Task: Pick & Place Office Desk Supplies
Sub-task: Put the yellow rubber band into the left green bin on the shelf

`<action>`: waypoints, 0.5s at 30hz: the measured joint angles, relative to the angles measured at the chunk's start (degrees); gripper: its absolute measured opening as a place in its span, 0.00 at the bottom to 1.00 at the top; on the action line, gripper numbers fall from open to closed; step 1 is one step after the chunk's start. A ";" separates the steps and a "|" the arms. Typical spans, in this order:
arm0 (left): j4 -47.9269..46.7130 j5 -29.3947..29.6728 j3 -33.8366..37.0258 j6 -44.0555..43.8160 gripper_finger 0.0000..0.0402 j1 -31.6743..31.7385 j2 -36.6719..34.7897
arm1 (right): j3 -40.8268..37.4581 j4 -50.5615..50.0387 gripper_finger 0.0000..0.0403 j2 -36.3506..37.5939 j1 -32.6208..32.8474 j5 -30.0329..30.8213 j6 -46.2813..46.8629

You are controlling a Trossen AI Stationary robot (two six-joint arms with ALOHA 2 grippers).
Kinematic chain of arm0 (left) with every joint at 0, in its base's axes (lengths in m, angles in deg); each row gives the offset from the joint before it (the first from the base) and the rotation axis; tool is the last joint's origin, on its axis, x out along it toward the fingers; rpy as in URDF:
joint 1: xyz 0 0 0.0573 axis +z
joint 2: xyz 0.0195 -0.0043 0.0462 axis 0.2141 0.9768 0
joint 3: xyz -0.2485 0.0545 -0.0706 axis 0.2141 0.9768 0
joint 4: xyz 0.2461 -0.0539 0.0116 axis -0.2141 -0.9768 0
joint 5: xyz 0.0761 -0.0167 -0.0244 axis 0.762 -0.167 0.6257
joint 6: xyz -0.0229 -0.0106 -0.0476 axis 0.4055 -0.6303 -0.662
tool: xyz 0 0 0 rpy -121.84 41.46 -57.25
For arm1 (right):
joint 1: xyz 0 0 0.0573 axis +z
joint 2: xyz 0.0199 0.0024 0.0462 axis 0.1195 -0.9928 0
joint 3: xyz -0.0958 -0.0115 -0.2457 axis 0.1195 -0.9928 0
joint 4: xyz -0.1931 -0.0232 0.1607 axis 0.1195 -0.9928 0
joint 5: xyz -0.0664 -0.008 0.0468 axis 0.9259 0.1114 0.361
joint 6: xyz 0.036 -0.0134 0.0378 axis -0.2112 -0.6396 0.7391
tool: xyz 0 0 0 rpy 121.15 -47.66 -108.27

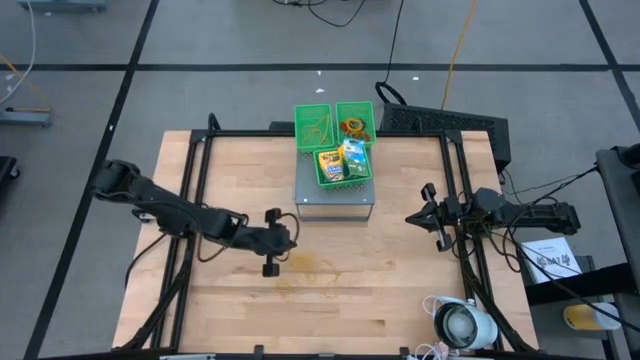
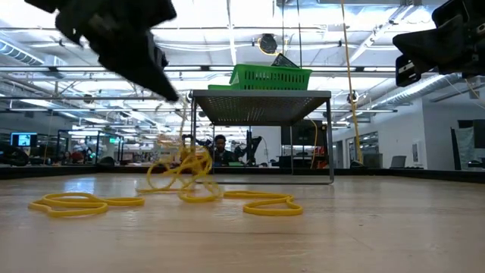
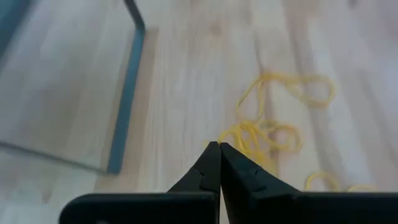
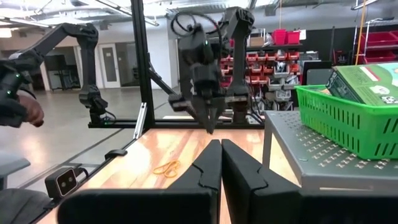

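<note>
A tangle of yellow rubber bands (image 2: 182, 167) lies on the wooden table (image 1: 380, 290), left of centre (image 1: 308, 268), with single bands (image 2: 76, 203) (image 2: 265, 203) flat on either side of it. My left gripper (image 1: 292, 239) hangs shut just above it, slanting down (image 2: 174, 92) (image 3: 219, 144). Three green mesh bins stand on a grey metal stand (image 1: 335, 205). One holds a crayon box (image 1: 330, 163) and a green-white packet (image 1: 354, 158), another holds coloured rings (image 1: 353, 126). My right gripper (image 1: 412, 217) (image 4: 220, 144) waits shut at the right, above the table. My left gripper comes from above, slanting toward the table's right. In the low view thin strands (image 2: 184, 121) rise from the tangle to the shut fingertips. The exact place of contact is too fine to make out. The tangle's top is drawn up and its lower loops (image 2: 198, 196) lie on the table.
A black frame rail (image 1: 195, 200) runs along the table's left side and another along the right (image 1: 462, 200). A white round device with cables (image 1: 462, 325) sits at the near right corner. A person's hand (image 4: 25, 111) shows beyond the table.
</note>
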 joint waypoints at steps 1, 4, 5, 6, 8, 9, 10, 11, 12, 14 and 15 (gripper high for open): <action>0.64 -0.15 0.00 0.65 0.01 -0.02 -0.98 | 0.00 0.01 0.00 0.02 0.01 0.00 0.00; 4.70 -1.26 -0.11 2.08 0.01 -0.12 -3.23 | 0.00 0.04 0.00 -0.01 -0.01 0.00 0.00; 5.55 -1.54 -0.11 2.33 0.01 -0.12 -3.82 | 0.00 0.06 0.00 0.02 0.01 0.00 0.00; 6.62 -1.75 -0.11 2.59 0.01 -0.24 -4.40 | 0.00 -0.01 0.00 0.02 -0.01 -0.02 0.00; 9.74 -2.70 -0.11 3.55 0.01 -0.40 -5.64 | 0.00 0.02 0.00 0.00 0.00 0.00 -0.01; 11.52 -3.02 -0.11 3.71 0.01 -0.44 -6.35 | 0.00 0.02 0.00 0.02 0.00 0.00 0.00; 13.31 -3.12 -0.11 3.84 0.01 -0.48 -7.02 | 0.00 0.00 0.00 0.01 0.01 -0.02 0.00; 15.01 -3.55 -0.11 4.14 0.01 -0.48 -7.67 | 0.00 0.00 0.00 -0.01 -0.01 -0.02 0.00; 16.40 -3.98 -0.13 5.26 0.01 -0.44 -8.47 | 0.00 0.00 0.00 0.02 0.01 0.00 0.00; 17.22 -4.59 -0.63 9.27 0.01 -0.23 -10.41 | 0.00 0.00 0.00 -0.01 0.01 0.00 0.00; 17.50 -4.46 -1.42 11.35 0.01 -0.15 -11.35 | 0.00 0.00 0.00 -0.01 0.00 0.00 0.00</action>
